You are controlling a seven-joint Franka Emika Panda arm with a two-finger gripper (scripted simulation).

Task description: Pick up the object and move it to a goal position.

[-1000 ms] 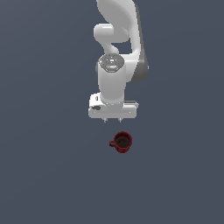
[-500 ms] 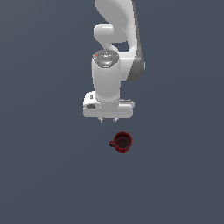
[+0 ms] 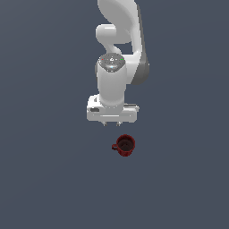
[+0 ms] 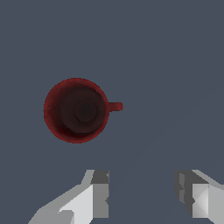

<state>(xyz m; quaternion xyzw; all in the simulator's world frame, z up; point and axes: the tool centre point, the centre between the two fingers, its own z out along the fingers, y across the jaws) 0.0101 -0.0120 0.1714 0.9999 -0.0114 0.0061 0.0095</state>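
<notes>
Approach step. Mug [image 3: 125, 145] sits upright on the grey bench [image 3: 49, 179], handle toward the exterior view's left, nearer the camera than the end effector [image 3: 112, 123]. End effector released, fingers [image 4: 99, 192] spread, empty, mug outside the gap. Judgement: centre over the rim before descending, straddle one wall, avoid the handle. Fingertips visible in wrist view; goal position not visible.

Dark red mug seen from above, with the gripper fingers apart

The mug [image 4: 75, 110] stands upright on a plain grey surface [image 4: 175, 65], its inside dark and its loop handle [image 4: 115, 106] pointing sideways. The gripper [image 4: 142, 194] has nothing between its two fingers [image 4: 100, 197] and does not touch the mug.
</notes>
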